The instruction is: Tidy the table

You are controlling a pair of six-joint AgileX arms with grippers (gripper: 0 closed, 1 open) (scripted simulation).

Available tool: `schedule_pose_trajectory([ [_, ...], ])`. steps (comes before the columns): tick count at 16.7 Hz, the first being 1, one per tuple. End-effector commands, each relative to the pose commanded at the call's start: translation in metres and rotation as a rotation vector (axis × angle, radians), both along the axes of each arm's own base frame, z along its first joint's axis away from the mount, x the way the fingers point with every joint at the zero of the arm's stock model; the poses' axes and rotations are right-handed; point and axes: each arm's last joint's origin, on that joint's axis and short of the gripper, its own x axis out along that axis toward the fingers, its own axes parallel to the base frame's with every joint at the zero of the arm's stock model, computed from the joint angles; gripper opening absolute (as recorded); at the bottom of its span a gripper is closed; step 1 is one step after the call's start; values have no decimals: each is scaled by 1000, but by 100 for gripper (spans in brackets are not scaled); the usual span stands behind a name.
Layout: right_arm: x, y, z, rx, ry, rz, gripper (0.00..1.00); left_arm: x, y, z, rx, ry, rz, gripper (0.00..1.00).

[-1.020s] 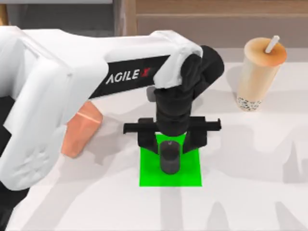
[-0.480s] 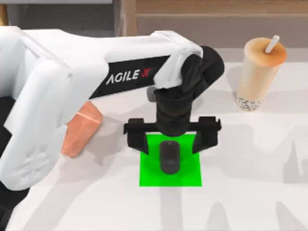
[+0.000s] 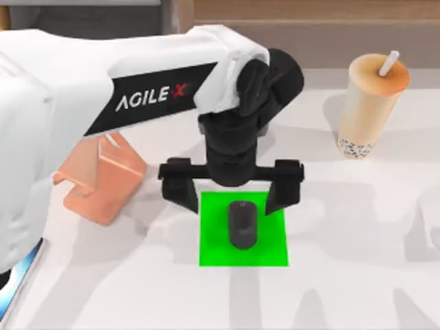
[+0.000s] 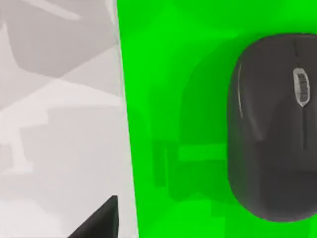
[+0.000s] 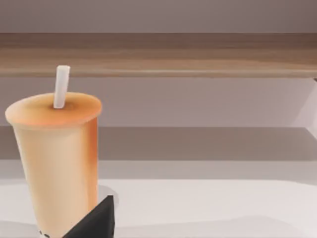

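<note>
Top view, surface (image 3: 357,275): broad, flat, matte white plane across the lower frame, crossed by soft grey shadows.
Top view, green patch (image 3: 213,247): flat, bright green square at lower centre, lying flush on the surface.
Top view, mouse (image 3: 242,224): smooth, rounded dark grey oval, resting in the middle of the green patch, long axis running up and down the frame.
Top view, left arm: glossy white shell with a black lettered band, reaching from the left edge to the centre, ending in a matte black wrist.
Top view, left hand (image 3: 232,194): black, blocky, released; its two fingers spread wide, one at each upper corner of the patch, apart from the mouse.
Top view, stand (image 3: 103,182): salmon-pink, angular wedge with a folded lip, left of centre, partly under the arm.
Top view, drink cup (image 3: 368,110): tall tapered translucent cup, orange-cream fill, dark pearls at its base, white straw, upright at upper right.
Top view, shelf (image 3: 309,31): brown wooden boards along the top edge.
Left wrist view: mouse (image 4: 275,129) with a ribbed grey scroll wheel, at right on the green patch (image 4: 173,99); white surface (image 4: 59,124) at left; a black wedge at the lower edge.
Right wrist view: drink cup (image 5: 57,158) at left on the surface (image 5: 208,208), wooden shelf (image 5: 198,54) behind; whether the right hand is released or clenched, I cannot tell.
</note>
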Motion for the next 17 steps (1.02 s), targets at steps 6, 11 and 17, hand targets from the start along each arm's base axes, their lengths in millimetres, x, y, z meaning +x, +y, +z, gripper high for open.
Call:
schedule_pose_trajectory([
  [6,0,0,0,0,0,0,100,-14,108,63,-51,-40,-159,100],
  [11,0,0,0,0,0,0,100,-39,214,60,-31,-64,-231,100],
  [17,0,0,0,0,0,0,100,-72,289,17,14,-20,-212,100],
])
